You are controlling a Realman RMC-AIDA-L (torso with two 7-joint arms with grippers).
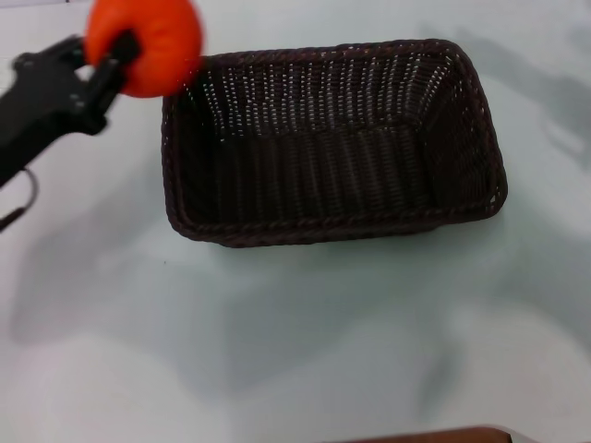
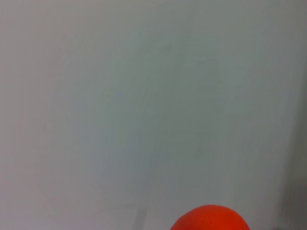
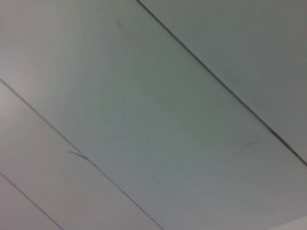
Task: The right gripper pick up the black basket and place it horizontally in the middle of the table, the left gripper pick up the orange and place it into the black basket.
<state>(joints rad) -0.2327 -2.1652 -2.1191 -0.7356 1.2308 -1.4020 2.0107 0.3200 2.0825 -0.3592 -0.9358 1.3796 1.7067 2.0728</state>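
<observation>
Orange [image 1: 152, 41], small, round and bright orange-red, sits pinched in the black claw of the left gripper [image 1: 125, 51], held high just beside the left end of the large dark woven wicker basket [image 1: 332, 138], likely to clear its rim. That black basket lies lengthwise on the white glossy table [image 1: 295, 351]. The right gripper is out of sight.

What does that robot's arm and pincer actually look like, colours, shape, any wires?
Only the left arm shows, in the head view. The left pincer is matte black, with blunt, chunky fingers on an angular black body that widens toward the wrist. A thin dark cable loops out beneath the arm. No markings or labels are visible. The right pincer is out of view.
</observation>
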